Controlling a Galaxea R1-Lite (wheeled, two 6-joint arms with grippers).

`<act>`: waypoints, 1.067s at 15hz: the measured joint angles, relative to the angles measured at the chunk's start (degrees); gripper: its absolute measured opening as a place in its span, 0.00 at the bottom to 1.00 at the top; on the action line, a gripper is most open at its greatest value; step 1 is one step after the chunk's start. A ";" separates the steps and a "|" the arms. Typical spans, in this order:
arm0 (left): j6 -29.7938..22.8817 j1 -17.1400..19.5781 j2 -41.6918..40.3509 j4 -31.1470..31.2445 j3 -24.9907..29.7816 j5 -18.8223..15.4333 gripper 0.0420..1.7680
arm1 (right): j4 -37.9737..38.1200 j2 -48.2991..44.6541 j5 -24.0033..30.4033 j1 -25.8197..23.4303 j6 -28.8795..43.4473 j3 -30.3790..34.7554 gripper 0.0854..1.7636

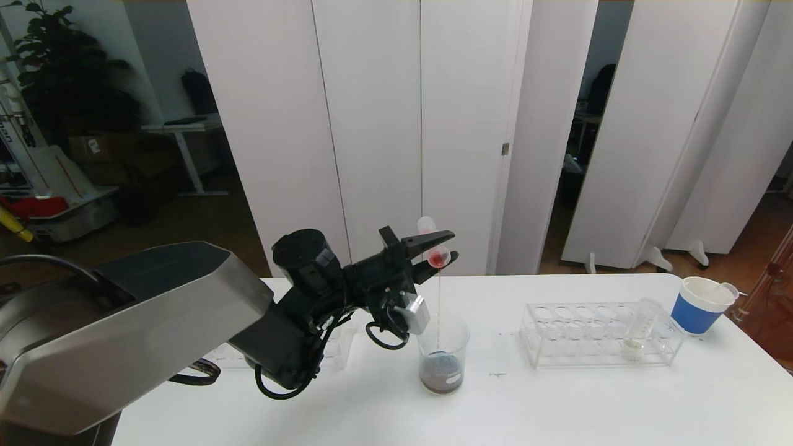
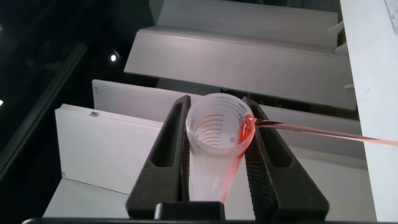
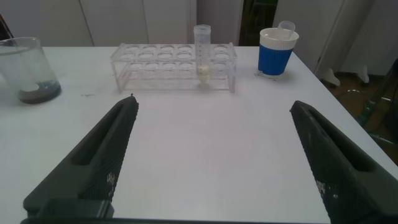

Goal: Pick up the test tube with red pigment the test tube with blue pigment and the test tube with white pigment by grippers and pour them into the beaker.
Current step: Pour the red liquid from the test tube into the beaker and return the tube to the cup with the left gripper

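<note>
The left gripper (image 1: pixel 435 250), a black hand with looping cables and a small white block, is raised above the white table (image 1: pixel 557 402) near its far edge, and its jaws are pinching a slim clear test tube with red pigment (image 1: pixel 432 243). The tube is tilted with its open mouth pointing down, and a thin red stream falls from it into the small clear glass beaker (image 1: pixel 442 356) that stands on the table directly below. The beaker already has a dark brownish liquid at its bottom. In the left wrist view the two dark fingers (image 2: pixel 166 155) press on both sides of the tube (image 2: pixel 214 146), and the red liquid leaves at the rim as a fine line. To the right of the beaker stands a clear plastic rack with round holes (image 1: pixel 588 337), and in its right part the clear test tube with white pigment (image 1: pixel 638 331) stands upright, with pale liquid at its tip. Further right, near the table edge, is a blue-and-white paper cup (image 1: pixel 703 305). The right gripper (image 3: pixel 217 162) shows only in its own wrist view; its dark jaws are spread wide and hold nothing, over the near part of the table, facing the rack (image 3: pixel 174 67), the white-pigment tube (image 3: pixel 203 53), the cup (image 3: pixel 277 51) and the beaker (image 3: pixel 25 70).
</note>
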 joint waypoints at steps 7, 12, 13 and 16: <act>0.00 -0.49 -0.98 0.00 0.06 0.06 0.32 | -0.02 0.00 0.02 0.00 0.00 0.00 0.99; -0.07 -0.68 -1.22 0.02 -0.11 0.00 0.32 | -0.02 0.00 0.00 0.00 -0.02 0.00 0.99; -0.07 -0.68 -1.30 0.00 -0.10 0.00 0.32 | -0.02 0.00 0.00 0.00 0.00 0.00 0.99; -0.09 -0.68 -1.77 0.00 0.11 -0.02 0.32 | -0.02 0.00 0.02 0.00 0.00 0.00 0.99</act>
